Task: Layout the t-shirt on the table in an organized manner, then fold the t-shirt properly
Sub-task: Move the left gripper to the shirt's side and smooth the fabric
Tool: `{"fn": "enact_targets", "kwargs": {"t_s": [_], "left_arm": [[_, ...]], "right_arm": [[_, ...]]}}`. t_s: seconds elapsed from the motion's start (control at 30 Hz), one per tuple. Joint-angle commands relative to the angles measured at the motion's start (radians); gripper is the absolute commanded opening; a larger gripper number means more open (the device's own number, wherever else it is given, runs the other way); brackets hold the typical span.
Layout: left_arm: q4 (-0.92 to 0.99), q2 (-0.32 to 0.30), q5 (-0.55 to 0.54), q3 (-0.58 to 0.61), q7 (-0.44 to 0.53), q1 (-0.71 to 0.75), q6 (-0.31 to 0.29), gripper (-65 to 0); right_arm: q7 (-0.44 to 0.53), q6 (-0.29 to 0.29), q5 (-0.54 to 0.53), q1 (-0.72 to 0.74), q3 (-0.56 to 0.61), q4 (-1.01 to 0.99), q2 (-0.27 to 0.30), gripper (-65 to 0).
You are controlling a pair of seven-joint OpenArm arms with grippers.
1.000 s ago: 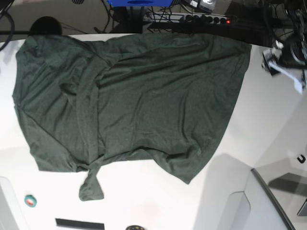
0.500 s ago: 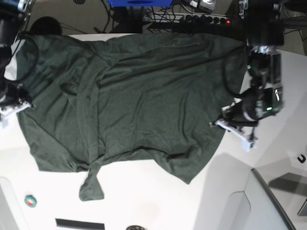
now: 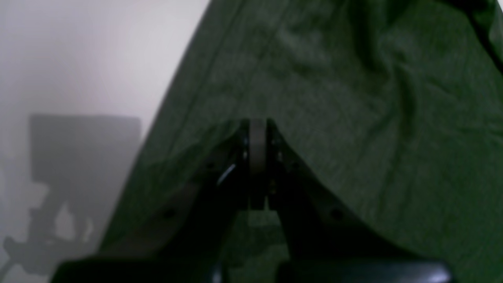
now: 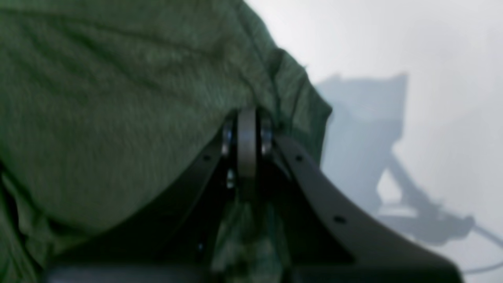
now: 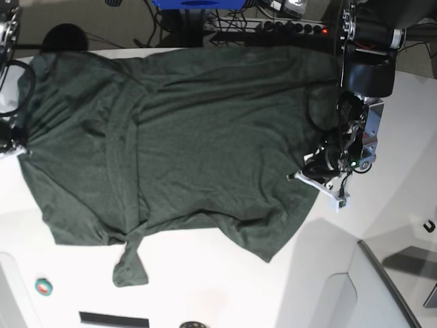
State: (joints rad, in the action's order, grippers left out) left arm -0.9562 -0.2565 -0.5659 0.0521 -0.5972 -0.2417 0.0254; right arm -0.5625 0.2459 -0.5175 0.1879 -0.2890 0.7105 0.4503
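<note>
The dark green t-shirt point(image 5: 184, 143) lies spread and wrinkled across the white table point(image 5: 382, 205), with one sleeve trailing toward the near edge. On the base view's right, my left gripper point(image 5: 315, 179) is shut on the shirt's right edge. The left wrist view shows the left gripper point(image 3: 257, 124) with jaws together and the t-shirt point(image 3: 353, 118) lying nearly flat beneath them. At the base view's left edge, my right gripper point(image 5: 12, 147) pinches the opposite edge. In the right wrist view the right gripper point(image 4: 246, 114) is shut on a bunched fold of the t-shirt point(image 4: 118, 98).
A grey angled panel point(image 5: 399, 287) sits at the near right corner. A small teal tape roll point(image 5: 44, 286) lies near the front left. A power strip point(image 5: 293, 27) and cables run behind the table's far edge. A small black hook point(image 5: 429, 226) is at the right.
Both arms have come in from the sides to the shirt's two edges. Both grippers have shut on the cloth, and the right-hand edge is drawn slightly inward.
</note>
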Motion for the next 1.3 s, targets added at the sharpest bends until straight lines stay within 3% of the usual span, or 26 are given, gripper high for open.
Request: {"fn": "enact_targets", "kwargs": {"t_s": [0.0,0.17,0.47,0.73,0.9,1.0,1.07,1.13,1.2,1.27], "left_arm": [[-0.005,-0.013,-0.003,-0.008,0.029,-0.020,-0.003,-65.0],[0.056,-0.008,-0.003,-0.010,0.085,-0.055,-0.002,-65.0],[0.257,0.013,-0.003,-0.001,0.196,-0.189,-0.002,-65.0],[0.346,0.033,0.024,-0.001,0.240,-0.284,-0.002,-65.0],[0.270,0.059,0.097,-0.013,0.236,-0.285,-0.002,-65.0],[0.128,0.059,0.096,-0.054,0.150,-0.256,-0.002,-65.0],[0.004,0.061,0.096,-0.160,0.055,-0.215,-0.002,-65.0],[-0.134,0.064,0.096,-0.260,-0.037,-0.158,-0.002,-65.0],[-0.275,0.064,0.096,-0.338,-0.109,-0.077,-0.006,-65.0],[-0.406,0.061,0.096,-0.400,-0.160,0.020,-0.008,-65.0]], "right_arm": [[0.020,0.000,0.015,0.028,0.026,-0.025,0.026,-63.8],[0.094,0.000,0.015,0.112,0.130,-0.153,0.054,-63.8],[0.123,0.000,0.015,0.193,0.238,-0.156,0.087,-63.5],[0.143,0.000,0.015,0.236,0.251,-0.157,0.089,-63.3],[0.172,0.002,0.015,0.243,0.245,-0.145,0.091,-63.5],[0.161,0.003,0.007,0.216,0.239,-0.032,0.120,-63.6],[0.120,0.002,0.006,0.149,0.172,0.085,0.123,-63.6],[0.051,0.000,0.006,0.055,0.018,0.220,0.109,-62.7],[-0.031,0.000,0.007,-0.051,-0.177,0.367,0.043,-61.8],[-0.106,0.000,0.010,-0.147,-0.369,0.535,-0.029,-54.6]]}}
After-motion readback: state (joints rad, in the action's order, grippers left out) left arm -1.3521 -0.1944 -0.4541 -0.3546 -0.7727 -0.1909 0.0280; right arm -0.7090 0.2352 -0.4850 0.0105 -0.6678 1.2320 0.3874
